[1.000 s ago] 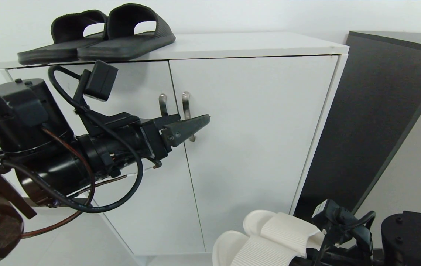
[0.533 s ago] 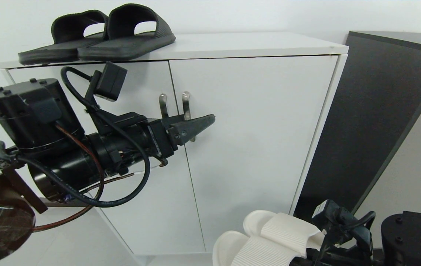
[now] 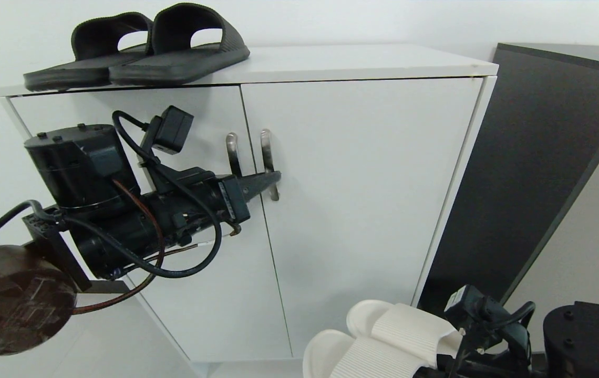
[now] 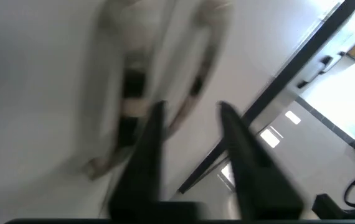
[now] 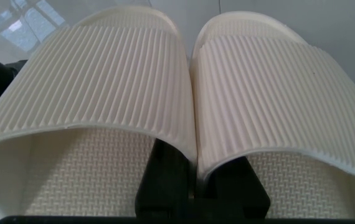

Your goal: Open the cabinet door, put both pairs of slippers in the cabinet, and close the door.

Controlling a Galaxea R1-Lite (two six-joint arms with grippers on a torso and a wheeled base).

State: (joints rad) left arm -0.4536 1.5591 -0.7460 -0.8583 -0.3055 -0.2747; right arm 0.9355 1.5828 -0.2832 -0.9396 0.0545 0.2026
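The white cabinet (image 3: 362, 63) is seen with both doors shut, the right door (image 3: 362, 199) being the wider and the left door (image 3: 210, 283) partly hidden behind the left arm. On the cabinet top, toward 11 o'clock, the black slippers (image 3: 142, 47) are laid side by side, soles down and straps up, their edges slightly overhanging the front. At 5 o'clock in the head view, low before the cabinet, the white slippers (image 3: 383, 341) are carried as a pair; they are ribbed across the straps and pebbled on the footbeds, and are pressed together along their inner walls by the right hand (image 5: 202, 186), which is clamped on those two walls. The left hand (image 3: 273, 181) is held level against the door fronts, and its fingers are seen apart in the left wrist view (image 4: 193, 109). The coming move is judged to turn on the right-door handle (image 3: 268, 163), a slim metal bar whose long axis runs from 12 to 6 o'clock. It lies at 3 o'clock from the left hand, whose tips are at its lower part; whether the bar already sits between the fingers cannot be told. The left-door handle (image 3: 232, 152) stands just beside it at 9 o'clock. The left arm is plainly the nearer to both handles.
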